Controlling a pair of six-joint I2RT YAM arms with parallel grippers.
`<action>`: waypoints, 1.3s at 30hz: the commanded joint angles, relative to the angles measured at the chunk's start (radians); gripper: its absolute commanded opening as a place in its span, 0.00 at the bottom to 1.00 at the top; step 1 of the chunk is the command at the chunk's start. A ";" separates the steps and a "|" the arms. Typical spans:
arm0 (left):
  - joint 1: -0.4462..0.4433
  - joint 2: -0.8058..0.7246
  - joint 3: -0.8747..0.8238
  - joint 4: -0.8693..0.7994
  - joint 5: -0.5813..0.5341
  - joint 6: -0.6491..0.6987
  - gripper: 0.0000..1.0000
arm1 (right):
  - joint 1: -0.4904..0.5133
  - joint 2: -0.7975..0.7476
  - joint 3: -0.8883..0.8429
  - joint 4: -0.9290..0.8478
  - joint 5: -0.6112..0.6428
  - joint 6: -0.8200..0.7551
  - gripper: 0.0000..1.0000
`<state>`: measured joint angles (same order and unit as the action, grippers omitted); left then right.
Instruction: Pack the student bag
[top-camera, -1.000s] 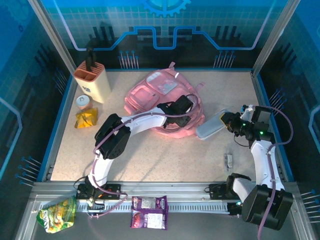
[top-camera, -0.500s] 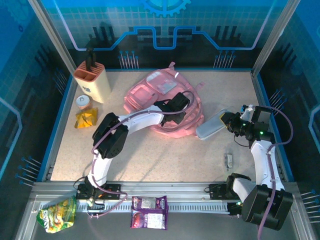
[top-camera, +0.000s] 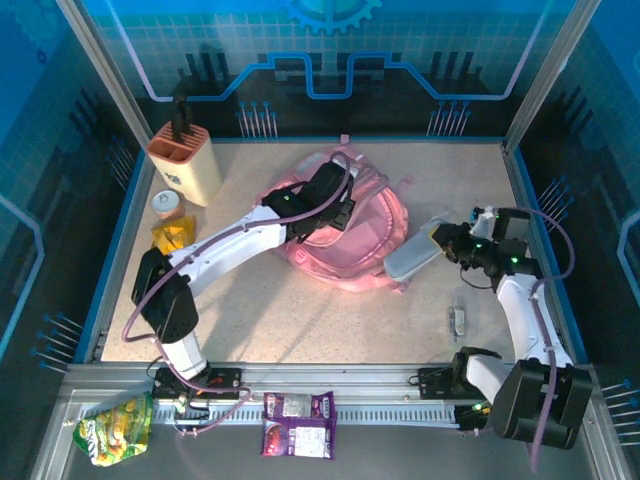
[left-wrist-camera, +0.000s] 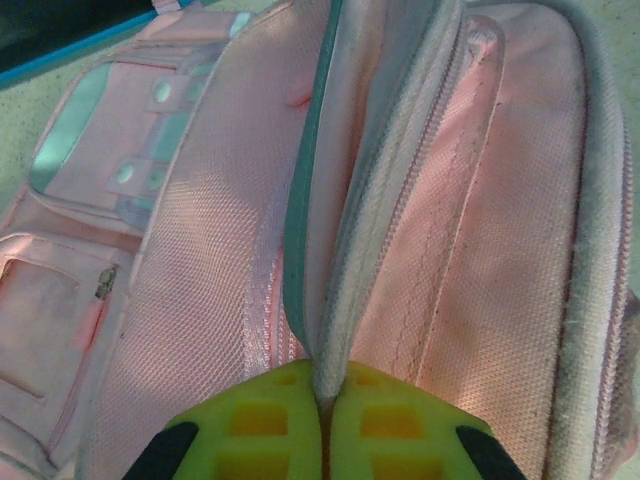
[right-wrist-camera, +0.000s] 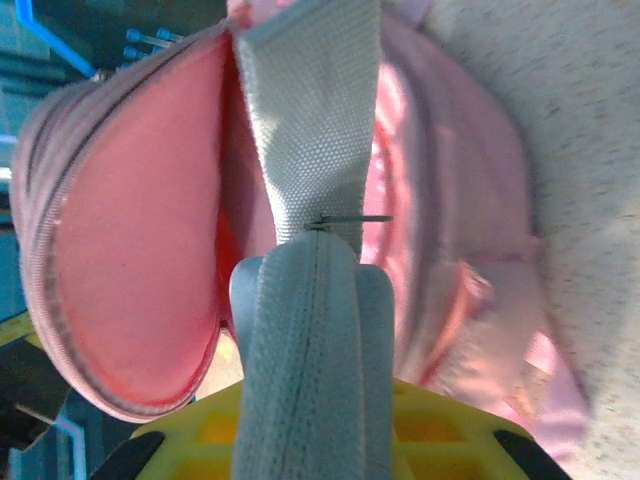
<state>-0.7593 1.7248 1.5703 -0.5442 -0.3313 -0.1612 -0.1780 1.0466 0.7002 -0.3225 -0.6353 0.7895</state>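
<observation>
The student bag (top-camera: 350, 245) is a big pink backpack lying mid-table, its main zip gaping. My left gripper (top-camera: 338, 208) reaches over its top and is shut on the bag's pale zip edge (left-wrist-camera: 345, 300), pinched between the yellow-green fingers (left-wrist-camera: 260, 425); the left gripper (left-wrist-camera: 325, 395) sits at the bottom of the left wrist view. My right gripper (top-camera: 442, 244) is just right of the bag, shut on a grey zipped pouch (top-camera: 410, 258). In the right wrist view the pouch (right-wrist-camera: 312, 340) points at the bag's open pink inside (right-wrist-camera: 130, 280), with the right gripper (right-wrist-camera: 312, 405) clamped round it.
An orange pen holder (top-camera: 182, 160), a small cup (top-camera: 167, 203) and a yellow packet (top-camera: 172, 236) stand at the left back. A small grey item (top-camera: 458, 320) lies near the right arm. A green snack bag (top-camera: 115, 428) and a purple packet (top-camera: 298, 424) rest on the near rail.
My left gripper closed on the bag's zip edge and pulled it back and to the left, raising the bag's opening. The right gripper shifted slightly left with the pouch.
</observation>
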 joint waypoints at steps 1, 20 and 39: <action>-0.011 -0.076 0.017 -0.017 0.023 -0.112 0.00 | 0.101 0.042 0.017 0.157 0.058 0.095 0.15; -0.037 -0.122 -0.002 0.015 -0.038 -0.478 0.00 | 0.618 0.475 0.019 1.020 0.764 0.335 0.28; -0.010 -0.132 -0.025 0.010 -0.072 -0.447 0.00 | 0.611 0.201 -0.021 0.410 0.613 -0.098 0.80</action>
<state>-0.7799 1.6535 1.5471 -0.5980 -0.3687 -0.6006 0.4488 1.2518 0.6376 0.3672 0.0048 0.8162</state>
